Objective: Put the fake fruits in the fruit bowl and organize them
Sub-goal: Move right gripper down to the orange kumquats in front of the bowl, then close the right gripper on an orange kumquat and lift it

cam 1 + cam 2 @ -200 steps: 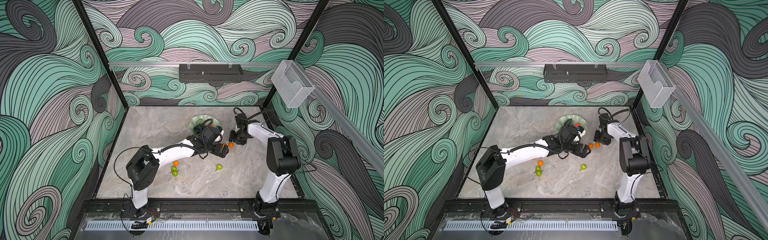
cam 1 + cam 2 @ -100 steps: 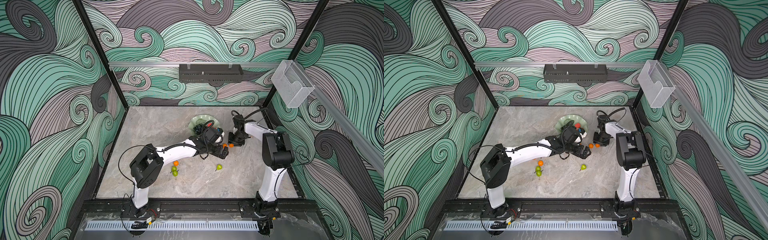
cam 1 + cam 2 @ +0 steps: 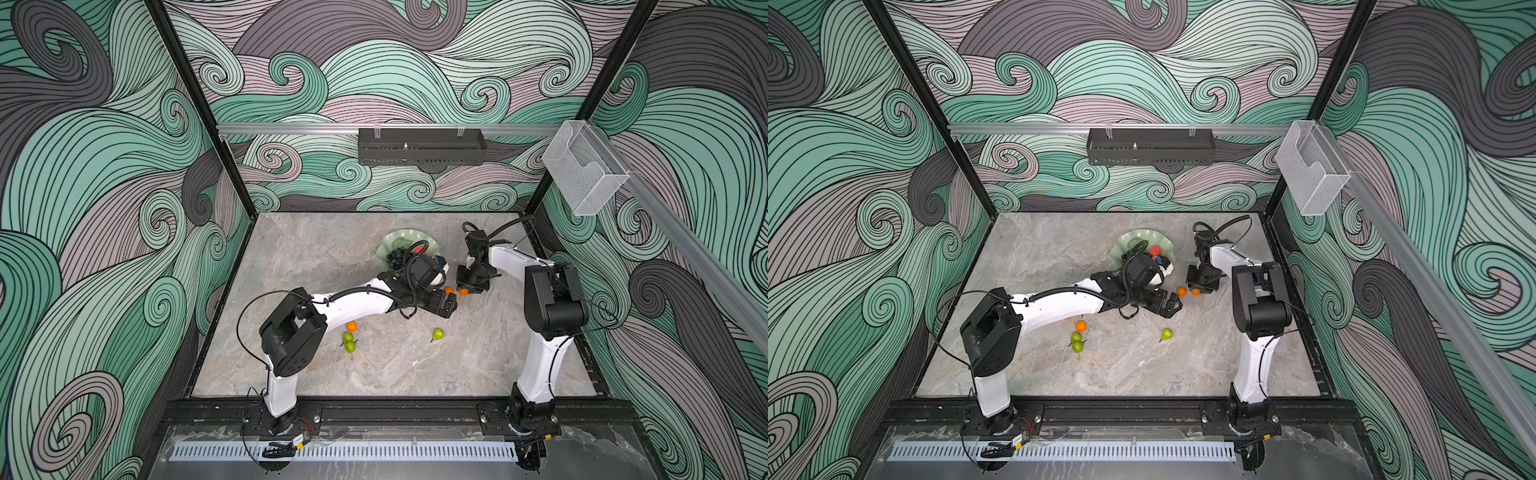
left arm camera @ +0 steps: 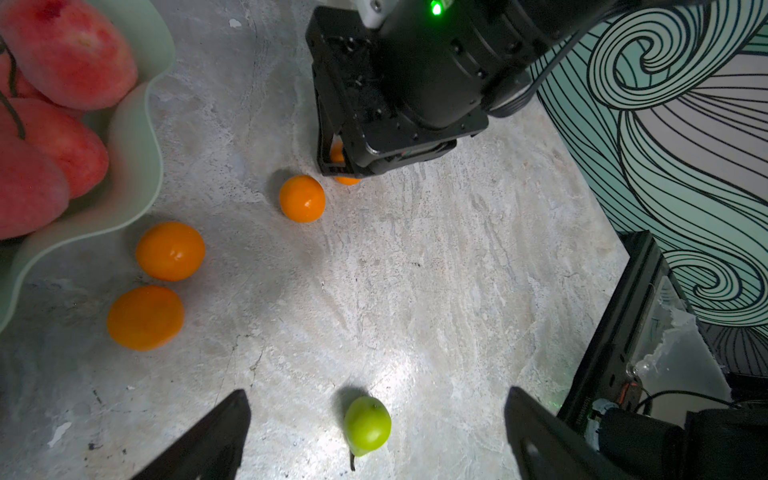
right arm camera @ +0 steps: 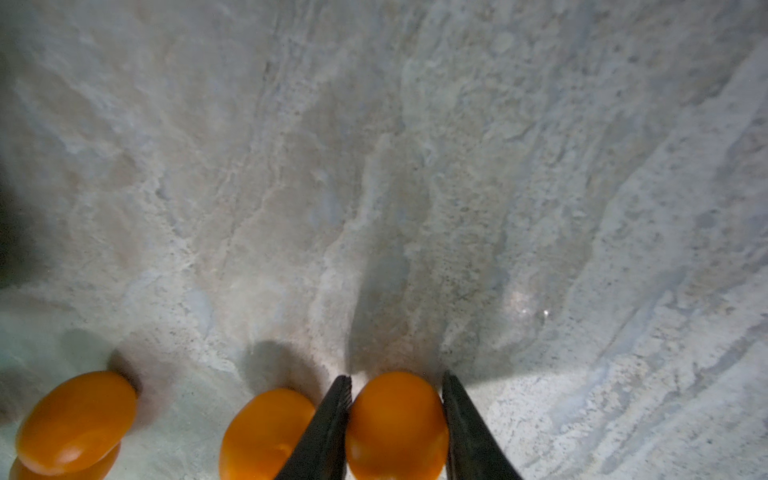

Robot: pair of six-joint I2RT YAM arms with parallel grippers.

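Beside the fruit bowl [image 4: 137, 166], low over the desk [image 4: 436, 270], the right gripper [image 5: 395, 376] had its jaws pressed to both sides of one orange [image 5: 397, 424], pinching it at its widest. That orange rested on the desk, not yet lifted. The left gripper [image 4: 377, 397] hung spread wide and empty above a green pear [image 4: 368, 424], probably keeping clear. Peaches [image 4: 70, 54] lay in the bowl, while other oranges [image 4: 302, 198] waited just outside it.
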